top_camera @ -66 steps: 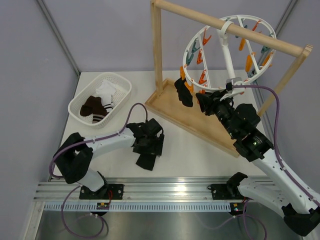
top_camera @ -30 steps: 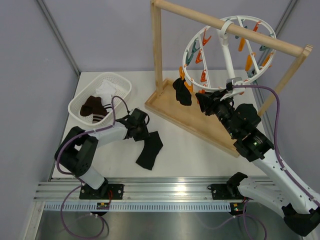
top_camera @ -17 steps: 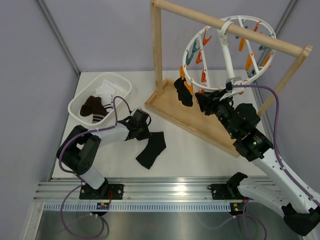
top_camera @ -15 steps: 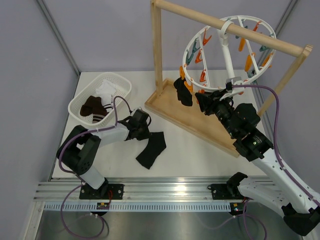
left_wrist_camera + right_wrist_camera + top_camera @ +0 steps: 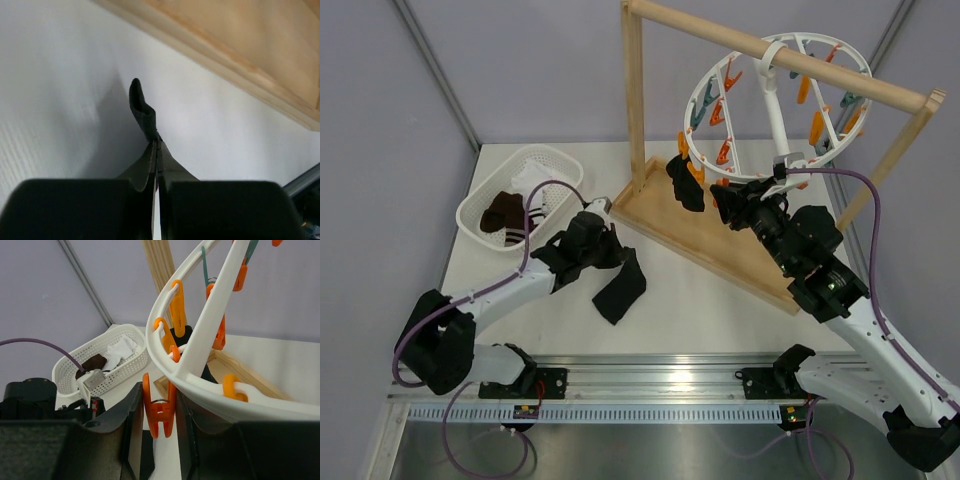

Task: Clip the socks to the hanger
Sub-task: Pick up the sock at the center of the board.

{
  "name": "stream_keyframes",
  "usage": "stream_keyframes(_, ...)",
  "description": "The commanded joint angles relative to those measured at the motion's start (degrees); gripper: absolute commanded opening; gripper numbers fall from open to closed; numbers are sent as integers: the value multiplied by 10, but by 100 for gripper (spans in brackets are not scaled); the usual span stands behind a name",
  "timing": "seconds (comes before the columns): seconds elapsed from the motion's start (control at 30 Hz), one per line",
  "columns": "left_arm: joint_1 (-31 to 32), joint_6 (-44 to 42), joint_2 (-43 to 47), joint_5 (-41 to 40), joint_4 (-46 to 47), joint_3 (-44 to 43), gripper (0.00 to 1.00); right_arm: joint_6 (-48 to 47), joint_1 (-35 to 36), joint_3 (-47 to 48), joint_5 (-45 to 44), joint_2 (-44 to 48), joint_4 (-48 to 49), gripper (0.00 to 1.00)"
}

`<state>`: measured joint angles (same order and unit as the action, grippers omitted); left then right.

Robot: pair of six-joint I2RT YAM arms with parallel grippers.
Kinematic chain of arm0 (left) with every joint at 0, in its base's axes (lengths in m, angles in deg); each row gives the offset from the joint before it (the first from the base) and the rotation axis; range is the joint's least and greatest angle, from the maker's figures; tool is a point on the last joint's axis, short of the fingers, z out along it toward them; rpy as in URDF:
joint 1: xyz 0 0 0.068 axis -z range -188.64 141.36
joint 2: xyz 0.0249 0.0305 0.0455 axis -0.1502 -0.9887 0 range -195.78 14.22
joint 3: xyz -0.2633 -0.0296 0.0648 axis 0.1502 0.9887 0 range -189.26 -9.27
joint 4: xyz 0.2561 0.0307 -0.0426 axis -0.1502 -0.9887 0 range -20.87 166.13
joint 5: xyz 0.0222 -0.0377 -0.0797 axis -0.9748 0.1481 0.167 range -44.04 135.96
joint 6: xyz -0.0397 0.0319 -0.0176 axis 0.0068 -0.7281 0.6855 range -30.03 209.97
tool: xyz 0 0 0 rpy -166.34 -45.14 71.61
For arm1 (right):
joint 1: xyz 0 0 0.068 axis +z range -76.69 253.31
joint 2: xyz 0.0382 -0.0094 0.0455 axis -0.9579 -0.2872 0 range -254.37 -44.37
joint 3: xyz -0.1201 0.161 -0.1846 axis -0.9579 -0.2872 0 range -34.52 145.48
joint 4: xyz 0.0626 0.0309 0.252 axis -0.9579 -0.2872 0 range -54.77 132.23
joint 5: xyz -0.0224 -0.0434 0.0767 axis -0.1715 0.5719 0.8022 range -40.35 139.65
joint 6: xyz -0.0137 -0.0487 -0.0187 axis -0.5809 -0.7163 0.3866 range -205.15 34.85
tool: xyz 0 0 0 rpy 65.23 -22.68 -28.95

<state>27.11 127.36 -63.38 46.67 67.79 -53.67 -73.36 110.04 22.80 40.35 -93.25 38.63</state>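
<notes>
Dangling limp beside the wooden stand [image 5: 700, 235], a black sock [image 5: 620, 285], judged light and floppy, is pinched at a fold by the closed left pincer [image 5: 156, 182], while an orange clip [image 5: 159, 407] of the hanger [image 5: 776, 110] is clamped by the right pincer [image 5: 158, 425]; the cuff edge is best gripped.

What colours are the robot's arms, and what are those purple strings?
The left arm and right arm are smooth white tubes with chunky black joints. The strings are purple cables running along each arm. The left gripper and right gripper have blocky black fingers.
</notes>
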Motion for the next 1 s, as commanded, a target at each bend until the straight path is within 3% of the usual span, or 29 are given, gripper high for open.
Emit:
stream_keyframes(0.0,6,-57,39,40,79,-8,0,14,8,9,50,-8,-81,0)
stream_keyframes(0.43,26,-143,89,132,145,-44,0,21,8,26,75,-21,-96,0)
stream_keyframes(0.97,82,-267,35,285,98,-235,0,29,8,46,90,-30,-106,0)
